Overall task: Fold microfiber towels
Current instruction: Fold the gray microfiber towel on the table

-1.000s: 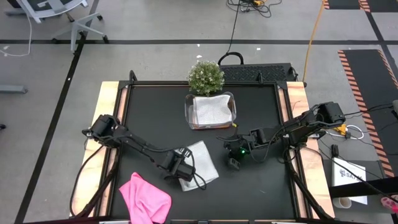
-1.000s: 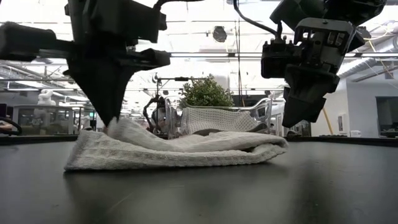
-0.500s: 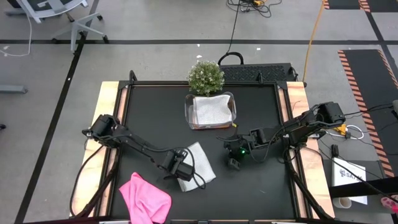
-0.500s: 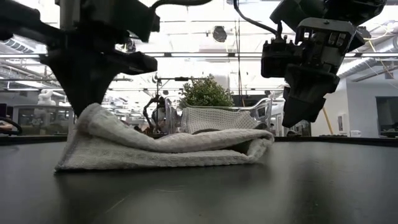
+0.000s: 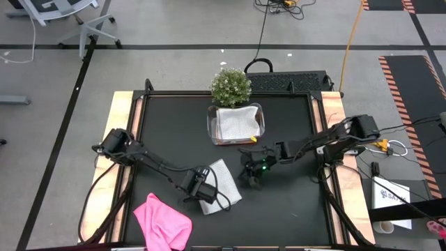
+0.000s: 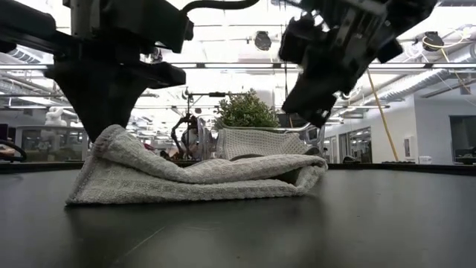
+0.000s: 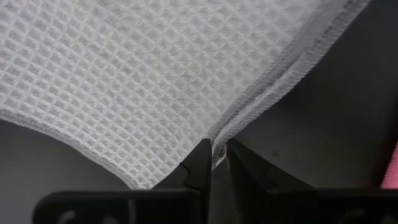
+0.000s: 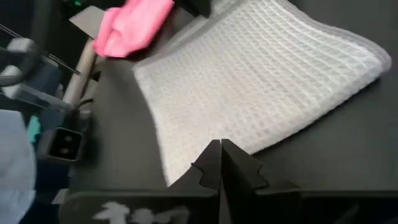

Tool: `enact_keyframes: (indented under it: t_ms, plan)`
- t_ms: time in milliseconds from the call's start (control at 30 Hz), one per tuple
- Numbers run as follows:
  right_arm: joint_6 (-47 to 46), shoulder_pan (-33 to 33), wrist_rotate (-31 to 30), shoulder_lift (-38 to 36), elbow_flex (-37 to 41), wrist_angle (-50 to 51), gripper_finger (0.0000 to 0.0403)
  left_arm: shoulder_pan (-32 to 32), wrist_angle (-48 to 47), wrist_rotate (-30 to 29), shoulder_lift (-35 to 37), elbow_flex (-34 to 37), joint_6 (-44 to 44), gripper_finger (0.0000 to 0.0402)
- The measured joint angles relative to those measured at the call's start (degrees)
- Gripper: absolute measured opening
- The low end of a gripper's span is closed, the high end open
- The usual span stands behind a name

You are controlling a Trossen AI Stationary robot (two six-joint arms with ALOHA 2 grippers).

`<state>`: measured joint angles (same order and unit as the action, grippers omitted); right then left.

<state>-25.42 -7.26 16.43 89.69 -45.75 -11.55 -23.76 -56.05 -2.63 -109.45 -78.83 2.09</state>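
Note:
A light grey waffle-weave towel [image 5: 224, 180] lies folded on the black table, its fold toward the right [image 6: 316, 173]. My left gripper [image 5: 200, 189] stands over its left end, pointing down and shut on its hem. My right gripper [image 5: 251, 180] hangs shut just right of the towel, clear of the table, tilted down toward it [image 8: 219, 155]. A pink towel [image 5: 162, 222] lies crumpled at the near left edge. Another folded grey towel rests in the clear tub [image 5: 235, 124]. My left gripper pinches the grey towel's stitched hems [image 7: 219, 148], two layers lying one on the other, between its fingertips [image 7: 202, 163], which stand only a narrow gap apart. The fingers come from above, pointing down. That end is humped up under them [image 6: 111, 138]; the remainder lies on the table.
A small potted plant [image 5: 231, 86] stands behind the tub at the far edge. Bare black table [image 5: 286, 209] stretches right of and in front of the grey towel. Wooden side rails [image 5: 120, 118] border the table left and right.
My right gripper has swung toward the table's left, up to the grey towel's folded side, and has rolled and tipped over. My left gripper has rolled in place; the towel end it holds has bunched up higher, and the folded end has slid a little leftward.

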Motion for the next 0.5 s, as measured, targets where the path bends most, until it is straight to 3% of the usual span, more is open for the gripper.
enact_keyframes:
  t_ms: [500]
  plan:
    - [5.1, 0.8, 0.4, 18.8, -10.3, -1.1, 0.0001, -2.4, 3.3, 0.2, 0.0, 0.0, -4.2, 0.0022]
